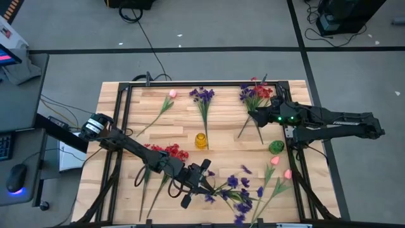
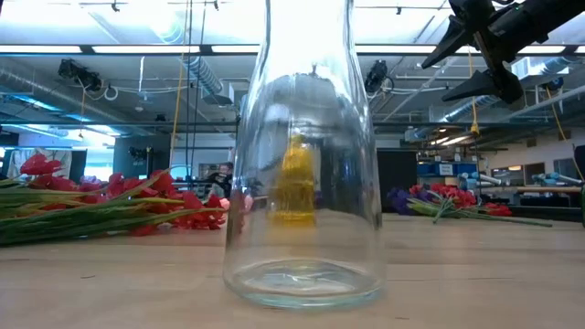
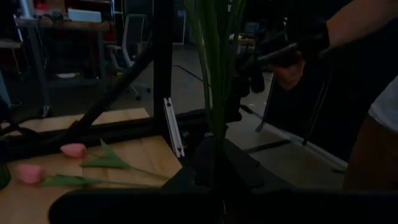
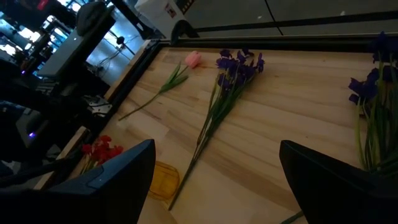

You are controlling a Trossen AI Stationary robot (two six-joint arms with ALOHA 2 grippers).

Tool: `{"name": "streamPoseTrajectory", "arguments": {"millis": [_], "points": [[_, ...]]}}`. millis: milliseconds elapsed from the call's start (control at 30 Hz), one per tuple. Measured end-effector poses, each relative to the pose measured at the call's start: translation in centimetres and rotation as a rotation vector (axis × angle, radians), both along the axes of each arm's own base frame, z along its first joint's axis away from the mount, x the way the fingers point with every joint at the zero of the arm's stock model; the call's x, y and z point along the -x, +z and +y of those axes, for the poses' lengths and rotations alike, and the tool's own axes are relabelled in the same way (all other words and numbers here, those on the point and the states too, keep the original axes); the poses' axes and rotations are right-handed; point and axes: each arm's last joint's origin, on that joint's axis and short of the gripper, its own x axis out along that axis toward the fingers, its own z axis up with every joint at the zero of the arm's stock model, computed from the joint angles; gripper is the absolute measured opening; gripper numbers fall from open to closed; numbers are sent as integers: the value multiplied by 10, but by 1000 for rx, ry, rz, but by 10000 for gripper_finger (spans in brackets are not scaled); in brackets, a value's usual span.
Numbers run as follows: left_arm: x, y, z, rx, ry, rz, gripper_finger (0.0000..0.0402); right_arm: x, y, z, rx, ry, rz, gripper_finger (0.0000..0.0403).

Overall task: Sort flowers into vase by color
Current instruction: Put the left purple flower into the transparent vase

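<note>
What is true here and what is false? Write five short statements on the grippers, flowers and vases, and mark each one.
1. The right gripper stands open. True.
2. The left gripper holds a pink tulip by its bud. False: it is shut on green stems, which rise from between its fingers; their blooms do not show in the wrist view.
3. The yellow vase already has flowers in it. False: nothing stands in it.
4. Red flowers lie on the table beside the left arm. True.
5. The glass vase holds a purple sprig. False: it is empty.
</note>
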Motion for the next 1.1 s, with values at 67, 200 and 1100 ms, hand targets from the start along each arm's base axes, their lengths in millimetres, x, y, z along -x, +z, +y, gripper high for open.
{"name": "streamPoseTrajectory", "arguments": {"millis": [67, 200, 1100], "points": [[0, -1, 0, 11, -1, 16, 15, 0, 1, 0, 3, -4, -6, 352], [0, -2, 0, 21, -1, 38, 15, -1, 2, -1, 15, -14, -18, 352], [1, -8, 0, 45, -26, 117, 133, -1, 3, 0, 28, -4, -22, 352]]}}
